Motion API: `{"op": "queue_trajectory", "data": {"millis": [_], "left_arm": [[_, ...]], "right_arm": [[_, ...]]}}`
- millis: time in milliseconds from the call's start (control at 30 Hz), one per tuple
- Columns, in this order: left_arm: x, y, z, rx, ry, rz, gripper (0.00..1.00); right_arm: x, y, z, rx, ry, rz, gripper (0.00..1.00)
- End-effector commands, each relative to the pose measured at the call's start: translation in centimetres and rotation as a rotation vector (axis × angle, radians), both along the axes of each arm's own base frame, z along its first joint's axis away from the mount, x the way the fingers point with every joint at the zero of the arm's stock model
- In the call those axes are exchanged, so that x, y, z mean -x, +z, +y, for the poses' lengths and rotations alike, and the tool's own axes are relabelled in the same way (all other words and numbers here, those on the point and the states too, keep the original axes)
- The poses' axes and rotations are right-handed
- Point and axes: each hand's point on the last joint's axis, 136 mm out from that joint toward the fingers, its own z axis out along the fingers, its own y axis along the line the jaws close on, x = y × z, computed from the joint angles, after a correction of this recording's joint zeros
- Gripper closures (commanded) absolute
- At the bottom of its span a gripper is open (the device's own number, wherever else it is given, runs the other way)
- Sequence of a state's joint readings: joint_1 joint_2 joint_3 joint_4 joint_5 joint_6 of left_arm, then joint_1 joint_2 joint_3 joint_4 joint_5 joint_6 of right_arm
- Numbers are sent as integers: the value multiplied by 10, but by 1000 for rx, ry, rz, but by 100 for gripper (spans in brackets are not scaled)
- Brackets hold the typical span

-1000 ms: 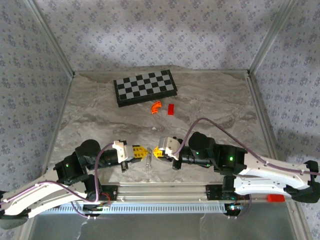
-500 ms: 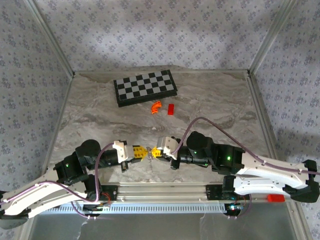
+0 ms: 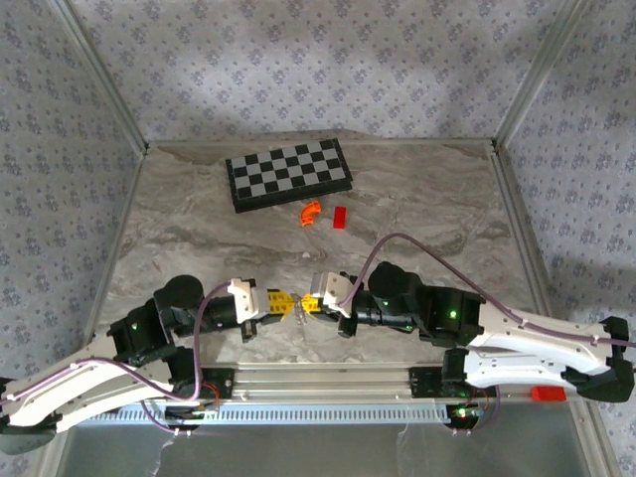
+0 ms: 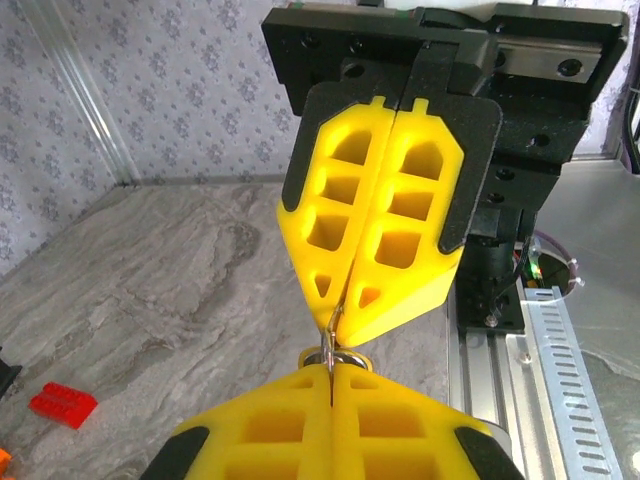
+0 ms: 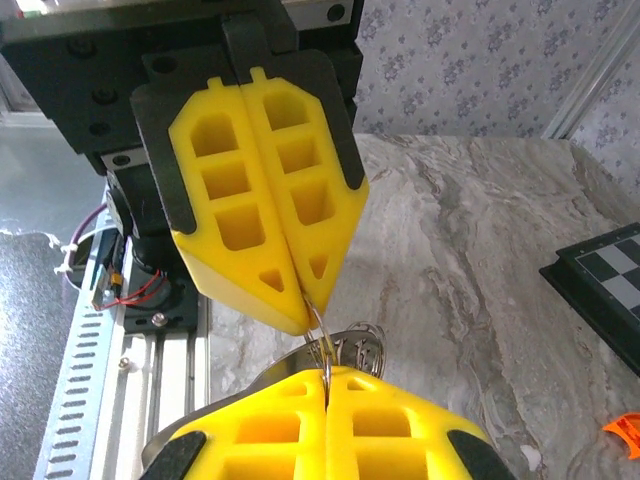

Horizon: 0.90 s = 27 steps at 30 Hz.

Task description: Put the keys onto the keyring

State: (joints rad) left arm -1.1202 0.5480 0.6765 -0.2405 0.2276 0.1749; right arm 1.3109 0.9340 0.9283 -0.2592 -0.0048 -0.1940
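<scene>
The left gripper (image 4: pixel 330 382) is clenching its yellow fingers tight on the keyring (image 5: pixel 316 328), whose thin silvery wire loop is emerging from between the tips. The right gripper (image 5: pixel 327 380) is facing it tip to tip, likewise clamped shut. It appears to be pinching the key (image 5: pixel 366 350): a ridged silver blade is showing just behind its fingertips, touching the loop. Both grippers are meeting over the marble-patterned table (image 3: pixel 199 229), close to its near edge.

Judging from this, the threading is under way rather than finished. Key and loop are touching, but whether the key is already sliding onto the wire is too small to tell. Seating it fully and letting go are what is remaining.

Well apart, toward the far side, the orange curved piece (image 3: pixel 311 212), the red block (image 3: pixel 339 217) and the checkerboard (image 3: pixel 288 174) are lying untouched.
</scene>
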Motion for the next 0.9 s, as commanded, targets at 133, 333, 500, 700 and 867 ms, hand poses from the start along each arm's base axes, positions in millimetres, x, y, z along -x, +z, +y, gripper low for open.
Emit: {"op": "queue_trajectory", "data": {"millis": [133, 333, 500, 700, 867], "left_arm": [[-1, 20, -5, 16, -6, -20, 100], [-4, 18, -7, -15, 1, -20, 100], [-5, 16, -11, -35, -3, -12, 100], [-6, 15, -13, -46, -6, -12, 100], [-7, 15, -15, -58, -7, -12, 100]], "right_arm": [[7, 17, 2, -23, 32, -51, 100], [8, 12, 0, 1, 34, -62, 100], [8, 10, 0, 10, 34, -65, 100], [7, 9, 1, 12, 30, -65, 100], [7, 9, 1, 10, 30, -65, 100]]}}
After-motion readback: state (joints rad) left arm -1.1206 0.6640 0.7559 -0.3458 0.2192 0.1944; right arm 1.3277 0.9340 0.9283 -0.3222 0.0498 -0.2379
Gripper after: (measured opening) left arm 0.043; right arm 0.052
